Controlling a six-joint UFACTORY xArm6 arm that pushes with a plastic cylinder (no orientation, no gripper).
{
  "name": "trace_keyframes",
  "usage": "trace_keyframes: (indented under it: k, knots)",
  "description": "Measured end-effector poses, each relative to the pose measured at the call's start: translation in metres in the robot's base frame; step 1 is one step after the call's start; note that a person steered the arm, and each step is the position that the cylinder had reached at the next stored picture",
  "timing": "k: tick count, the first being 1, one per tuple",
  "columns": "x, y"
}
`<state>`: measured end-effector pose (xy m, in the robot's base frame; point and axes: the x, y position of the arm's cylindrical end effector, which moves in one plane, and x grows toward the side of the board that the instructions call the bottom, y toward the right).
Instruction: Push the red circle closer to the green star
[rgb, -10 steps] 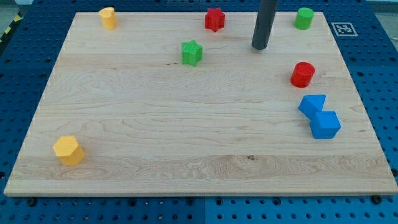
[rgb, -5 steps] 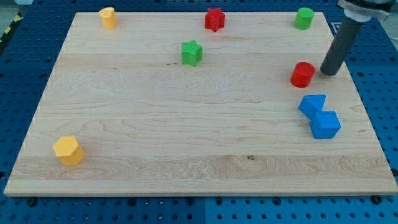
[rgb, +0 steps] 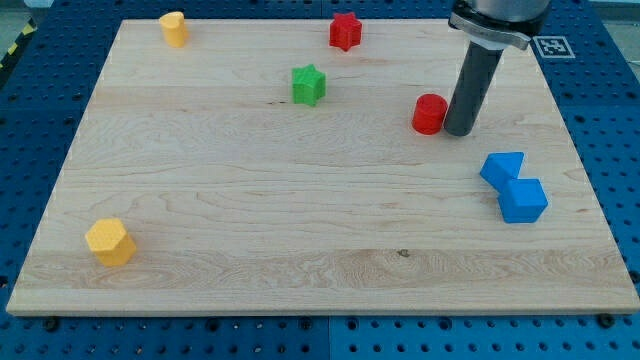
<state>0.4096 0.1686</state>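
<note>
On the wooden board (rgb: 200, 200), a yellow block (rgb: 110, 242) sits near the left corner, another yellow block (rgb: 174, 28) far left. The green star (rgb: 309, 84) lies left of centre, a red star (rgb: 345, 31) beyond it. The red circle (rgb: 430, 114) sits well right of the green star, my tip (rgb: 459, 131) touching its right side. There are no fingers, just a rod. Two blue blocks (rgb: 514, 186) touch at right.

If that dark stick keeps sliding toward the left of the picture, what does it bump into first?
My tip sits right beside the red circle, on its right, apparently touching it. So the circle comes first; farther left and higher lies the green star.
</note>
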Motion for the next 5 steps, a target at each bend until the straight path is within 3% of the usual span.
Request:
trace_keyframes:
  k: [1, 2, 5]
  knots:
    - [-0.001, 0.042]
    - [-0.01, 0.049]
    - [-0.019, -0.021]
